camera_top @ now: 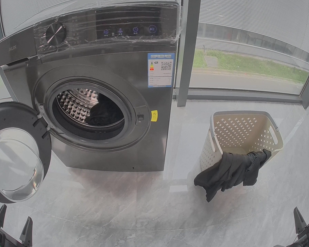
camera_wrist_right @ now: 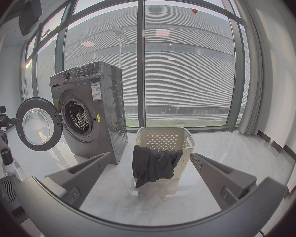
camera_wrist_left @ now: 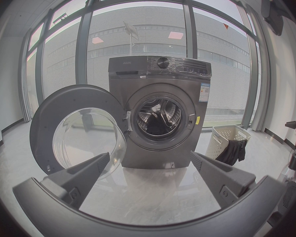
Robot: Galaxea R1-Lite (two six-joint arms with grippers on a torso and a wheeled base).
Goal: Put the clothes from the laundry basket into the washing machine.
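Bare floor [camera_top: 144, 196] fills the lower frame; the door [camera_top: 15, 120] hangs wide at left beside the unblocked drum mouth [camera_top: 75, 103].

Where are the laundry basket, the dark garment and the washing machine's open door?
laundry basket [camera_top: 235, 127]: head view, perforated inner back wall.
dark garment [camera_top: 226, 172]: head view, fold draped over the basket's front rim.
open door [camera_top: 13, 165]: head view, its glass window.

head: high, looking down at grey front-loading washing machine [camera_top: 127, 66] | wrists: low, level, farther back | shared: machine, cream perforated plastic basket [camera_top: 243, 113]
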